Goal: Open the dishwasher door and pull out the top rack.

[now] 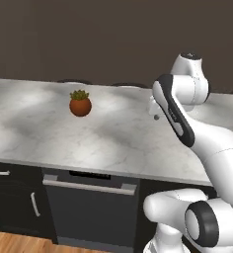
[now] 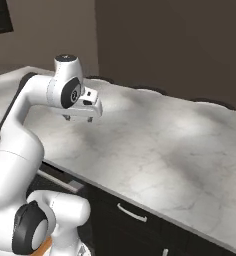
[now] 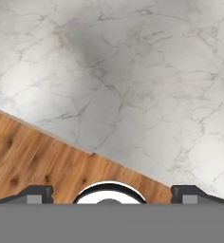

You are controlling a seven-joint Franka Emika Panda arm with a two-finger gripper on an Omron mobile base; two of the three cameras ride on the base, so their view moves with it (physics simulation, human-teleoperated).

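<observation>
The door (image 1: pixel 91 212) was seen shut at 6 o'clock in the left base view, set under the front edge of the bench (image 1: pixel 49 138). Its long silver handle (image 1: pixel 89 187) ran level across its top, just below a grey strip. A black cabinet door (image 1: pixel 15 202) with a short silver handle (image 1: pixel 35 204) stood just beside it at 9 o'clock. The rack could not be made out, the door being closed.

The gripper (image 2: pixel 78 119) was held above the marble bench, well apart from the door, with its fingers pointed down. In the hand view the 2 finger tips (image 3: pixel 35 193) were seen far apart at 7 and 5 o'clock, so the gripper was judged to be spread wide, with nothing between the fingers. Beyond them, pale veined marble was shown across the upper part, and a wooden floor (image 3: pixel 33 161) at 8 o'clock, past the bench edge.

A small potted plant (image 1: pixel 80 104) in a round brown pot was stood on the bench at 10 o'clock in the left base view, well apart from the gripper (image 1: pixel 155 114). A dark wall (image 1: pixel 89 39) rose behind the bench. In the right base view, another cabinet handle (image 2: pixel 131 212) was seen under the bench front at 6 o'clock.
</observation>
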